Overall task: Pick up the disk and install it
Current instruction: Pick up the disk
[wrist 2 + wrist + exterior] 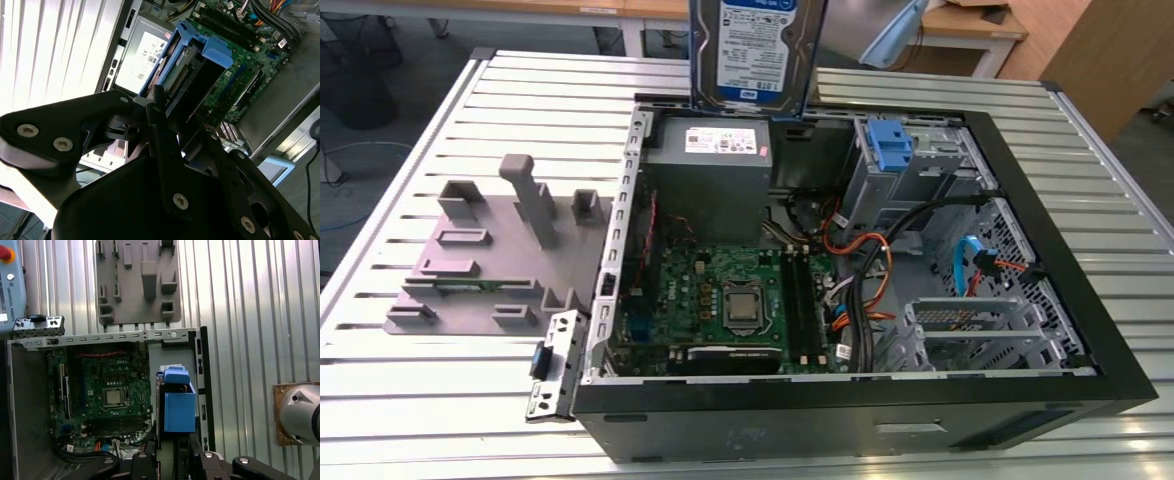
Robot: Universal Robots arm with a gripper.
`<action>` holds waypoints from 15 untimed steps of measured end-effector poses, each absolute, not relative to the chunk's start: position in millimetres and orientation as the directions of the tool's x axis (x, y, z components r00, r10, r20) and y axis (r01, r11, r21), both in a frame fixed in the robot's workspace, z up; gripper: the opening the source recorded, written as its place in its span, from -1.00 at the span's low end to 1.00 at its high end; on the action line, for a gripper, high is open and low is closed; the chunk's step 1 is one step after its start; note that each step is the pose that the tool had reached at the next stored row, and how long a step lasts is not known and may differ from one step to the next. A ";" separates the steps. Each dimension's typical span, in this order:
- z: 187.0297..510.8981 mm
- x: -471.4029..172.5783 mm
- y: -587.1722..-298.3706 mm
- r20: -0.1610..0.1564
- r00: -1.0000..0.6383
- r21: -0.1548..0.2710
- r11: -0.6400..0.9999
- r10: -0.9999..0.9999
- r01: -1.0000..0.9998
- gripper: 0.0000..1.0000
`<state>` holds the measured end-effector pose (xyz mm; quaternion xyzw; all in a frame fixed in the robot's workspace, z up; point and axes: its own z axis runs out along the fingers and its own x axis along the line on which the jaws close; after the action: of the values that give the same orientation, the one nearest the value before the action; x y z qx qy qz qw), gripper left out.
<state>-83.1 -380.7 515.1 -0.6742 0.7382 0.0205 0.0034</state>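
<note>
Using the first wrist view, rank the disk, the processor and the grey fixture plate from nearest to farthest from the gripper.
1. The disk, held in the gripper.
2. The processor, on the motherboard inside the case.
3. The grey fixture plate, on the table beyond the case.

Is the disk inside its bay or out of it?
Out. The disk hangs upright above the open computer case, held in the claw, not in any bay.

Your disk (758, 50) is silver, blue-framed, with a blue-and-white label; the motherboard (720, 290) is green, the ribbed desk (427, 400) silver-grey.
</note>
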 end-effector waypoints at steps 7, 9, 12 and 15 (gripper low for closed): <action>514.3 -80.4 -390.6 -0.033 -0.091 0.026 0.090 -0.995 -0.996 -0.30; 514.0 -79.6 -393.4 -0.033 -0.091 0.026 0.090 -0.995 -0.996 -0.30; 513.7 -78.7 -396.2 -0.033 -0.091 0.026 0.090 -0.995 -0.996 -0.30; 513.7 -78.5 -396.6 -0.033 -0.091 0.026 0.090 -0.995 -0.996 -0.30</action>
<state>-78.5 -396.6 513.7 -0.6742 0.7383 0.0205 0.0034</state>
